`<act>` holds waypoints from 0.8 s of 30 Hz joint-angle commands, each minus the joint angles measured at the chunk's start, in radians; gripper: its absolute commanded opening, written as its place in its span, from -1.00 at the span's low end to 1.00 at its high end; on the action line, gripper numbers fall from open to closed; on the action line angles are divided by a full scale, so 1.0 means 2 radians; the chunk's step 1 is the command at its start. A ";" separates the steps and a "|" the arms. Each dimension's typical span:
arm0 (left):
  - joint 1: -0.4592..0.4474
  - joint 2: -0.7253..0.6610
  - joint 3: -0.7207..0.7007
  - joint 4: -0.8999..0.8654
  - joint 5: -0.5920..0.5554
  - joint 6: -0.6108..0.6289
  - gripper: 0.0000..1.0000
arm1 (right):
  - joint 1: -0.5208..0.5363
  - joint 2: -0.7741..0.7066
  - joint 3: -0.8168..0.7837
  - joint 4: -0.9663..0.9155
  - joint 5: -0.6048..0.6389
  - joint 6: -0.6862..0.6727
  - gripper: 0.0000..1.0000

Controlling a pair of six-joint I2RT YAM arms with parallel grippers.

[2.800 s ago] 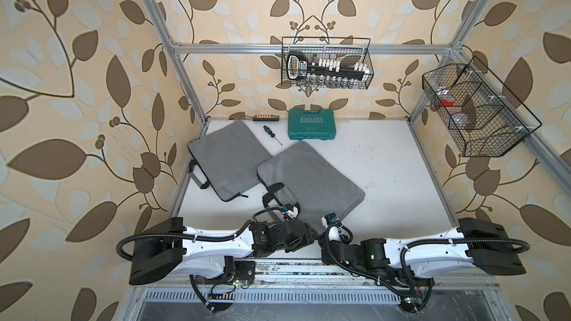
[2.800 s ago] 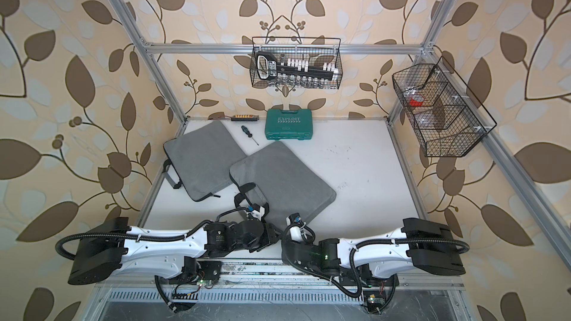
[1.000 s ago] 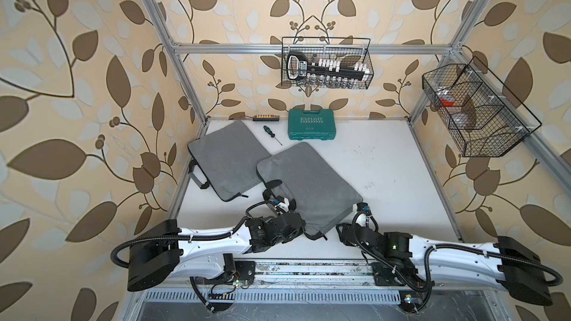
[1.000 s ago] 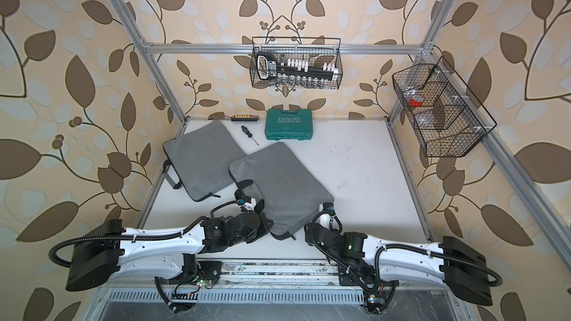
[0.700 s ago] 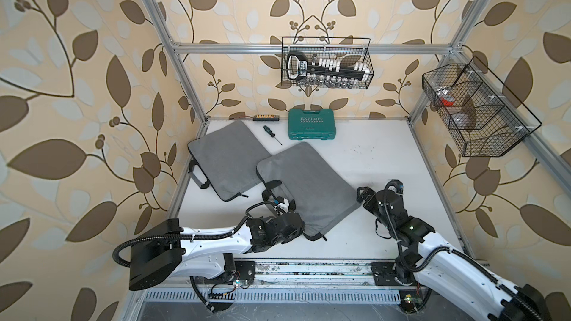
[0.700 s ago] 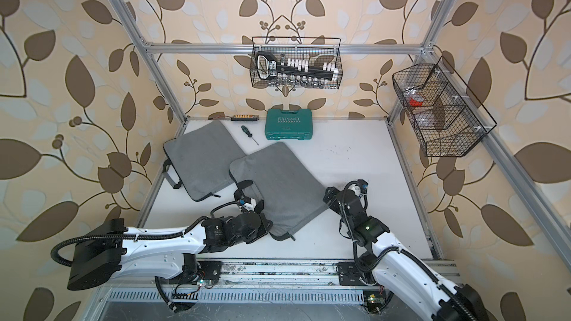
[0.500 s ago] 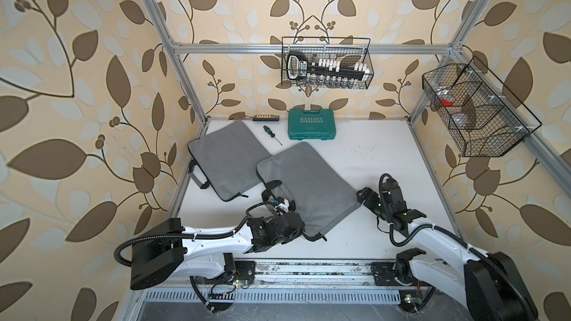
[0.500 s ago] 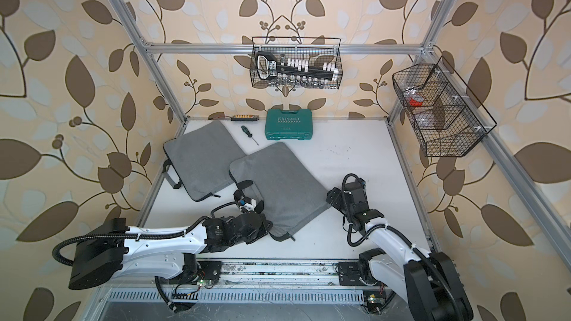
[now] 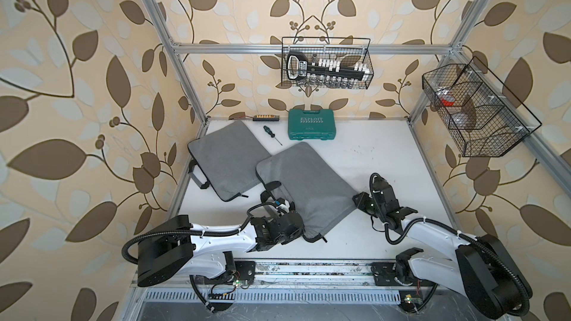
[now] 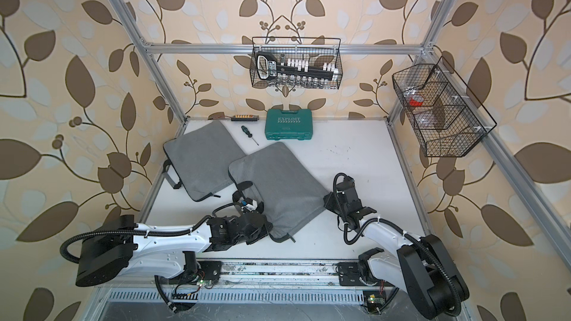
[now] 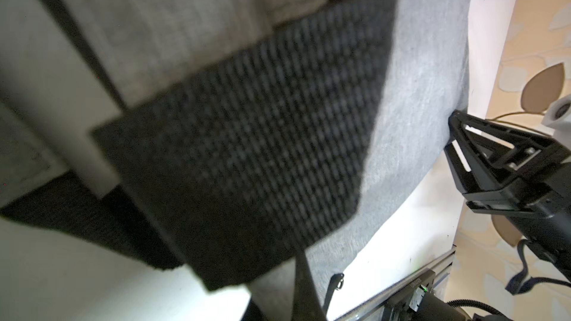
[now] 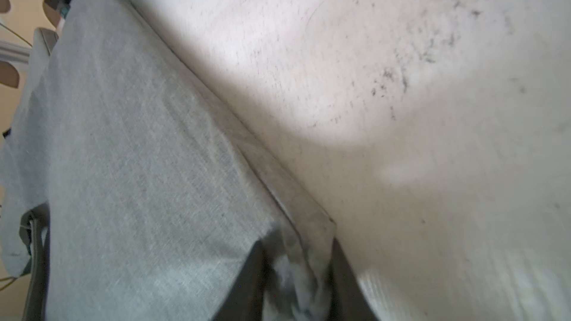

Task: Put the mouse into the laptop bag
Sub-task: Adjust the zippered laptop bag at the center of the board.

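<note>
While left fingers [image 11: 304, 288] sit closed, right fingers [image 12: 244, 288] are closing on the laptop bag [image 12: 139, 165] corner.

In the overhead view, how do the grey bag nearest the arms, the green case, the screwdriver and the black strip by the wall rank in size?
In a top view:
1. grey bag
2. green case
3. screwdriver and black strip: about equally long, the strip farther away, so unranked.

The laptop bag [image 9: 304, 183] is a flat grey fabric sleeve lying skewed on the white bench [image 9: 386, 155], left of centre and toward the front edge, one corner pointing at the far edge; its black webbing handle [image 9: 272, 184] loops off the left side; a black zip pull [image 9: 321, 237] trails from the front corner
</note>
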 commanded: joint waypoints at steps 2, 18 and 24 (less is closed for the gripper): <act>0.004 0.011 0.025 -0.002 0.029 0.015 -1.00 | 0.009 -0.059 -0.024 -0.018 0.007 0.039 -1.00; 0.037 0.214 0.308 -0.182 0.003 0.169 0.14 | 0.007 -0.477 -0.038 -0.310 0.041 0.104 -0.29; 0.116 0.168 0.334 -0.239 -0.047 0.209 0.98 | 0.007 -0.335 0.080 -0.292 0.153 0.071 0.99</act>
